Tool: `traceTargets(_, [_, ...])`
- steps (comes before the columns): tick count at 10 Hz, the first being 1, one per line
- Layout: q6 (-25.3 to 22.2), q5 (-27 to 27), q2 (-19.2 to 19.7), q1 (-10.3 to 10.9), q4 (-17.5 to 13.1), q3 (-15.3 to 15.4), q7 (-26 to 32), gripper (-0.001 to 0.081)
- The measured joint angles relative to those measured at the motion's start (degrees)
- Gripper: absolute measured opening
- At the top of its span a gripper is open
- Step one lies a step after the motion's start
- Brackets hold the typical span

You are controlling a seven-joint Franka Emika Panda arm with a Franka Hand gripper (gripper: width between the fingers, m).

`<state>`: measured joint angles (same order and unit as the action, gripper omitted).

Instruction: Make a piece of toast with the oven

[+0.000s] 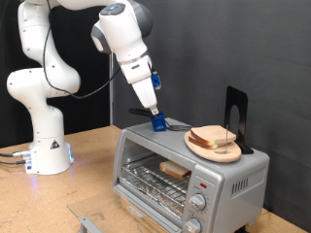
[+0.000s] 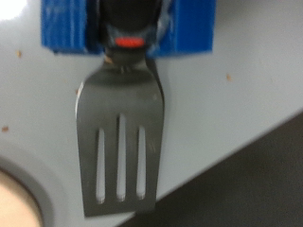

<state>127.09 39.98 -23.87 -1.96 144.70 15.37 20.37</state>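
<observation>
The silver oven point(image 1: 199, 175) stands at the exterior view's lower right. One slice of toast point(image 1: 175, 168) lies on the wire rack inside it. My gripper point(image 1: 155, 114) points down onto a blue holder point(image 1: 160, 124) on the oven's top. In the wrist view the blue holder point(image 2: 194, 24) carries a black slotted spatula point(image 2: 120, 142), which lies flat over the grey oven top point(image 2: 218, 104). The spatula's handle has a red dot point(image 2: 130, 41). My fingers are not clearly seen in the blurred wrist view.
A round wooden plate point(image 1: 199, 148) with other bread slices point(image 1: 216, 137) sits on the oven top, and its rim shows in the wrist view point(image 2: 14, 194). A black stand point(image 1: 236, 112) rises behind it. Two knobs point(image 1: 197, 202) are on the oven's front. The arm's white base point(image 1: 47, 146) stands at the left.
</observation>
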Motion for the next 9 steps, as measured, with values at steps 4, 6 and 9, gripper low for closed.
traceTargets(4, [-0.96,5.52,-5.18,-1.58,5.0,-7.4,6.82,0.0808])
traceTargets(6, [-5.01,4.44,-7.66,-3.47,6.34,-11.67,10.91,0.0808])
traceTargets(9, [-8.68,0.34,-10.21,-7.37,7.67,-16.86,14.52,0.0808])
